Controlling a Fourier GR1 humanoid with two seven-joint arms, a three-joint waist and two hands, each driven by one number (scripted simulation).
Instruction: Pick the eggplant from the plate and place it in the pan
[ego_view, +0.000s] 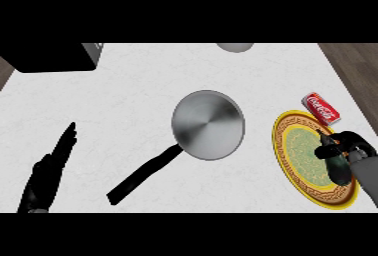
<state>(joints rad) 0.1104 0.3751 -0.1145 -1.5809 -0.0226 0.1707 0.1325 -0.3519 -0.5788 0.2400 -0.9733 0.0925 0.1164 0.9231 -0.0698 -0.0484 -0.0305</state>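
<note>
Item, grasp step by appearance: right hand (348, 142) curled round the dark eggplant (339, 167) at the yellow-rimmed plate (279, 150), lift unclear; left hand (46, 175) resting open at lower left; next move calls for carrying the eggplant leftward over the steel pan (207, 125).

Dark eggplant (339, 169) lies on the yellow-rimmed plate (295, 150), right of the round steel pan (208, 125).

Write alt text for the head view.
The robot's black right hand curls round a dark eggplant at a yellow-rimmed round plate on the right. A round grey metal pan with a black handle sits mid-counter, a red soda can beyond the plate; the left hand rests open at lower left.
</note>
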